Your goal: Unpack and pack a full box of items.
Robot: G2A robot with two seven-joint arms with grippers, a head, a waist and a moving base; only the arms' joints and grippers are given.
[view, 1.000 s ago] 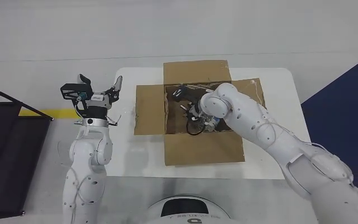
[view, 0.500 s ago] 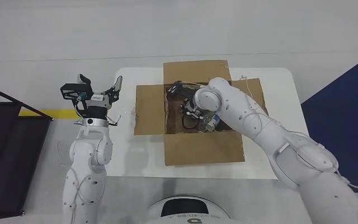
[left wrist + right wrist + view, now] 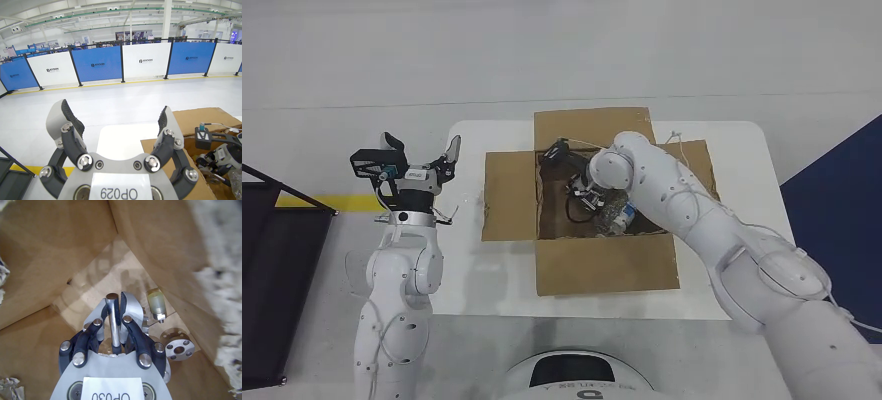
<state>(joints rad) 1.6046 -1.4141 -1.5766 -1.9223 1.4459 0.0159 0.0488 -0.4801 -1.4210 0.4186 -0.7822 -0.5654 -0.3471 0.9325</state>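
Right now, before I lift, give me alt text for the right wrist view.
The right hand is shut on a shiny metal rod deep inside the cardboard box. On the box floor beside it lie a round metal flange and a pale yellow capped fitting.

White table (image 3: 470,285) with rounded corners. Directly on it, mid-table, an open cardboard box (image 3: 602,268), flaps spread toward 12, 3, 6 and 9 o'clock, the 12 o'clock flap overhanging the edge.
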